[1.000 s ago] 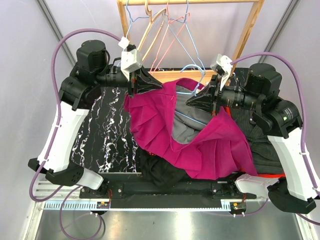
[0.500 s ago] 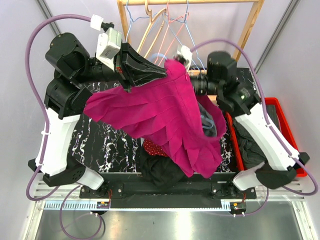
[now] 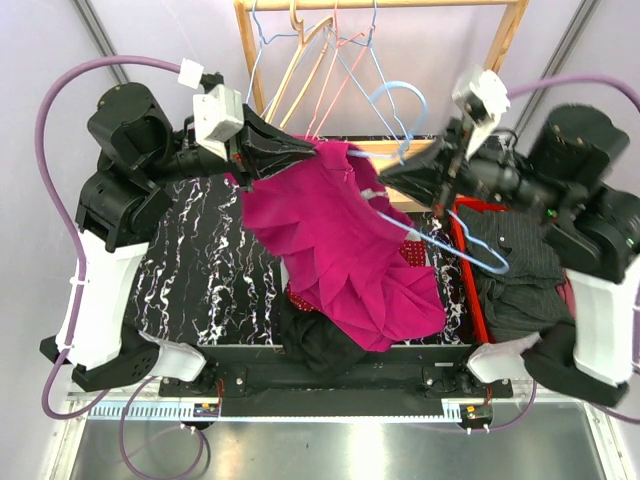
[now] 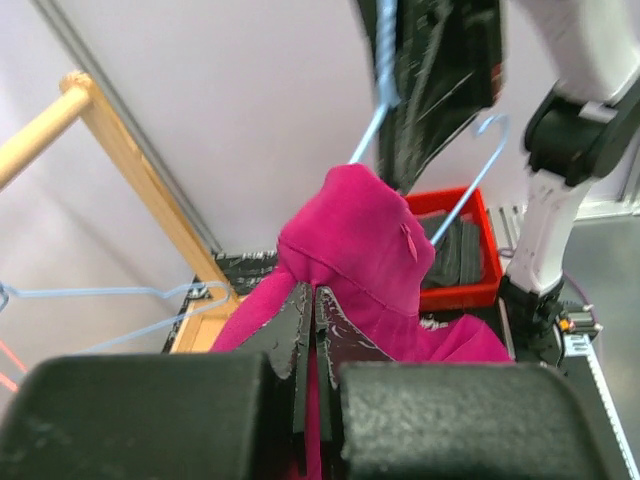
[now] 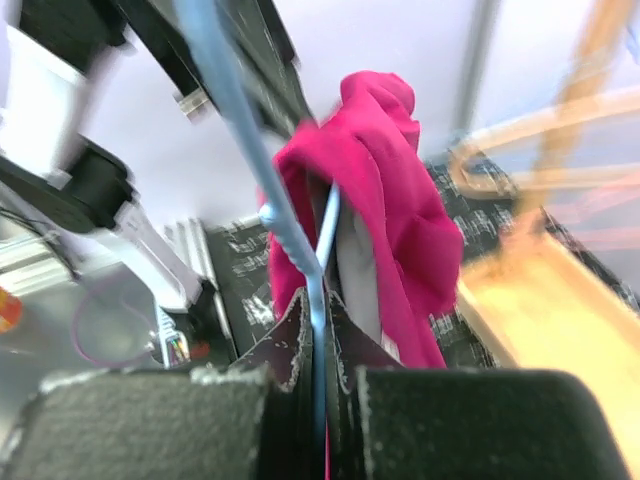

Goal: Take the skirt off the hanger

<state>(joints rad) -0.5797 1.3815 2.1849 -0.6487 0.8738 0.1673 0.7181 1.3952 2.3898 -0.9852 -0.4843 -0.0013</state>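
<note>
The magenta skirt (image 3: 345, 250) hangs in the air from my left gripper (image 3: 312, 150), which is shut on its waistband, its hem draped over the dark clothes below. In the left wrist view the skirt (image 4: 360, 245) rises just past the closed fingers (image 4: 285, 325). My right gripper (image 3: 385, 176) is shut on the light blue hanger (image 3: 440, 235), held to the right of the skirt; one hanger end still touches the skirt's top. In the right wrist view the hanger wire (image 5: 318, 300) runs between the closed fingers, with the skirt (image 5: 385, 200) beyond.
A wooden rack (image 3: 500, 50) with several wire hangers (image 3: 320, 60) stands at the back. A red bin (image 3: 462, 265) of dark clothes sits at the right. Dark garments (image 3: 320, 340) lie at the black marble table's (image 3: 200, 270) front edge.
My right arm has risen, and the blue hanger is now partly out of the skirt. The skirt, spread wide before, now hangs narrower from my left gripper.
</note>
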